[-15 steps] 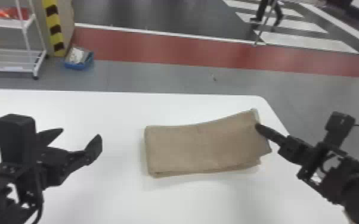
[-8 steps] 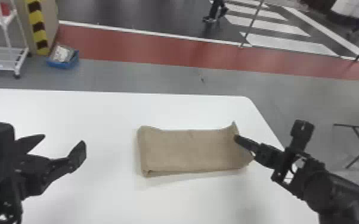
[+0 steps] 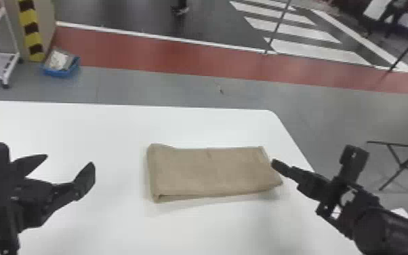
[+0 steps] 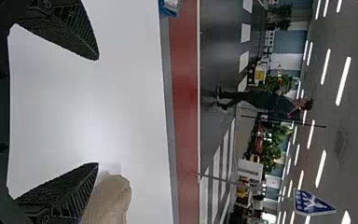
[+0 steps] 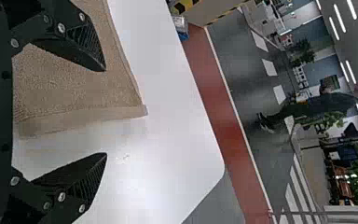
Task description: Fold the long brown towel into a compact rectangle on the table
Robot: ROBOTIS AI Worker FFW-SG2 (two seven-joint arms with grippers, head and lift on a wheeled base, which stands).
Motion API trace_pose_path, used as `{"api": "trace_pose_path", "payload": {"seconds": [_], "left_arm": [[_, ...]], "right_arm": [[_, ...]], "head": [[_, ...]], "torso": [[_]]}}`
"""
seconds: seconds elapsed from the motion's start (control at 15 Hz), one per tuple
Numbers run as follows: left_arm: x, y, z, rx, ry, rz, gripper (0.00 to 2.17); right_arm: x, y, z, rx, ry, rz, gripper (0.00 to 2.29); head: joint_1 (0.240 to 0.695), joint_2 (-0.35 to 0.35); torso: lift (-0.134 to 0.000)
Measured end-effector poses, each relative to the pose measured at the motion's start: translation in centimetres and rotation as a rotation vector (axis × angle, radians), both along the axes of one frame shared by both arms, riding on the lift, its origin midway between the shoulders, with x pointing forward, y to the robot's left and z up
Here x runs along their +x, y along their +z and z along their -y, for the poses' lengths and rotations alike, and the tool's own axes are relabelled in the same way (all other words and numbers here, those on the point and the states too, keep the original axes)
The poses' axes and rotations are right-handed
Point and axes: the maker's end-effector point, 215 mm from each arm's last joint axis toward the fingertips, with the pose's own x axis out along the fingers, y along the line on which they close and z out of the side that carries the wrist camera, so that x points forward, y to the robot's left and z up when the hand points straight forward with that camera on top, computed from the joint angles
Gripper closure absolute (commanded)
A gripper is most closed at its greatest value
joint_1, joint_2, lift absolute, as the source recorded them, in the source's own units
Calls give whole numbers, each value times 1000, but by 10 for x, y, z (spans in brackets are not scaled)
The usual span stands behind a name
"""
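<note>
The left pincer [image 3: 69,160] is spread, nothing between its fingers, with white tabletop [image 3: 111,132] between it and the towel's left edge. The right pincer [image 3: 275,164] is also parted and ungripping, at the towel's right end. The brown towel [image 3: 210,173] lies folded into a long rectangle, its right end near the tabletop's slanting side edge. Beyond its far edge runs a band of tabletop—then the rounded corner, gray floor [image 3: 166,86] and blue bin [image 3: 61,72].

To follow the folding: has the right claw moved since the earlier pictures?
Yes. In the head view, the right claw sits nearer the robot, farther from the table's far corner.
</note>
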Motion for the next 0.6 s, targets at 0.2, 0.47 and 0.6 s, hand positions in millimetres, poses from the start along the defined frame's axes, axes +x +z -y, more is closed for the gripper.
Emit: {"api": "trace_pose_path", "payload": {"seconds": [0.2, 0.47, 0.6], "left_arm": [[-8, -1, 33, -19, -43, -6, 117], [-11, -6, 99, -15, -80, -9, 275], [-8, -9, 135, -1, -102, -6, 350]], "right_arm": [[-15, 3, 12, -6, -16, 13, 49], [-28, 7, 23, -39, -33, 34, 49], [-36, 9, 29, -51, -41, 43, 49]], "head": [[695, -350], [695, -350], [695, -350]], "torso": [[-124], [-124], [-124]]}}
